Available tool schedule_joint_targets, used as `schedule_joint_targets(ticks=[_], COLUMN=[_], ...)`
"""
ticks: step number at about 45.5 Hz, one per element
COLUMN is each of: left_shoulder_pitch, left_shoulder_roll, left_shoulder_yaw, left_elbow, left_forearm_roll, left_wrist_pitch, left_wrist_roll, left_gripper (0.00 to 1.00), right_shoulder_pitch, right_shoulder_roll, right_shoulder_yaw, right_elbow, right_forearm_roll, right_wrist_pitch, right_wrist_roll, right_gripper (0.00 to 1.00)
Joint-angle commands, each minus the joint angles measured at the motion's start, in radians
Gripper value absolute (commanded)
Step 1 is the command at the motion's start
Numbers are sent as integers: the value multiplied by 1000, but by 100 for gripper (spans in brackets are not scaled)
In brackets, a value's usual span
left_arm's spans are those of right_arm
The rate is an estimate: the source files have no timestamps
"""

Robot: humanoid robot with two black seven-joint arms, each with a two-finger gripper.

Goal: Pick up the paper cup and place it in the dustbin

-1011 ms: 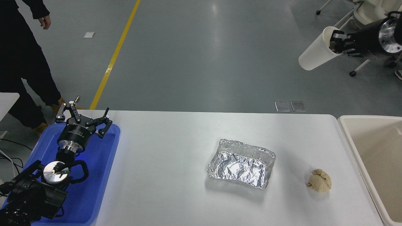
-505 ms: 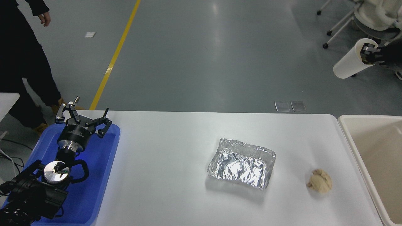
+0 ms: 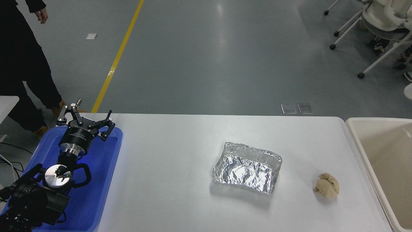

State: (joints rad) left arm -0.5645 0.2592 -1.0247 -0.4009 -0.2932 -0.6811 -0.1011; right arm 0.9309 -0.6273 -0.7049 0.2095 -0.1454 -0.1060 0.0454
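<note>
One second ago the right gripper held the paper cup high in the air at the far right, and half a second ago it had moved even more to the right. Now that arm is gone from the picture, so I cannot tell if its hand is holding the cup or not. Only a small white bit shows at the right edge, above the dustbin (image 3: 354,135) in the picture, and it may be the end of the paper cup (image 3: 409,91), but I cannot be sure. No cup shows inside the part of the dustbin we can see, so I think the drop is not done yet. I think the arm now has to bring the cup over the bin and let go. On the table (image 3: 177,154) the foil tray (image 3: 246,167) and the paper wad (image 3: 326,184) have not moved. At the near left, the left gripper (image 3: 85,122) is parked over the blue tray (image 3: 106,180) with its fingers spread wide, holding nothing.
</note>
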Motion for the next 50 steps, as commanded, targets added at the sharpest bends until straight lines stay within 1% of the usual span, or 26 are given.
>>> schedule_joint_targets(ticks=[1, 10, 19, 31, 32, 33, 34, 36, 38, 39, 40, 50], left_shoulder_pitch=[0, 0, 0, 0, 0, 0, 0, 0, 0, 0, 0, 0], left_shoulder_roll=[0, 0, 0, 0, 0, 0, 0, 0, 0, 0, 0, 0], left_shoulder_yaw=[0, 0, 0, 0, 0, 0, 0, 0, 0, 0, 0, 0], left_elbow=[1, -1, -1, -1, -1, 1, -1, -1, 1, 1, -1, 1], left_forearm_roll=[0, 0, 0, 0, 0, 0, 0, 0, 0, 0, 2, 0], left_wrist_pitch=[0, 0, 0, 0, 0, 0, 0, 0, 0, 0, 0, 0], left_wrist_roll=[0, 0, 0, 0, 1, 0, 1, 0, 0, 0, 1, 0], left_gripper=[100, 100, 100, 100, 100, 100, 100, 100, 100, 100, 100, 100], right_shoulder_pitch=[-236, -343, -382, -385, -385, -385, -385, -385, -385, -386, -386, -380], right_shoulder_roll=[57, 129, 185, 190, 189, 187, 184, 181, 179, 176, 173, 143], right_shoulder_yaw=[195, 308, 314, 320, 323, 328, 329, 332, 332, 331, 329, 314], right_elbow=[-36, -36, -38, -38, -38, -38, -38, -36, -38, -36, -36, 8], right_forearm_roll=[3, 0, 0, 1, 1, 1, 1, 1, 1, 0, 0, -8], right_wrist_pitch=[-113, -155, -193, -198, -201, -204, -205, -205, -204, -204, -202, -188], right_wrist_roll=[5, 8, 8, 5, 5, 5, 5, 5, 7, 7, 5, 5], right_gripper=[0, 0, 0, 0, 7, 16, 27, 59, 86, 97, 100, 100])
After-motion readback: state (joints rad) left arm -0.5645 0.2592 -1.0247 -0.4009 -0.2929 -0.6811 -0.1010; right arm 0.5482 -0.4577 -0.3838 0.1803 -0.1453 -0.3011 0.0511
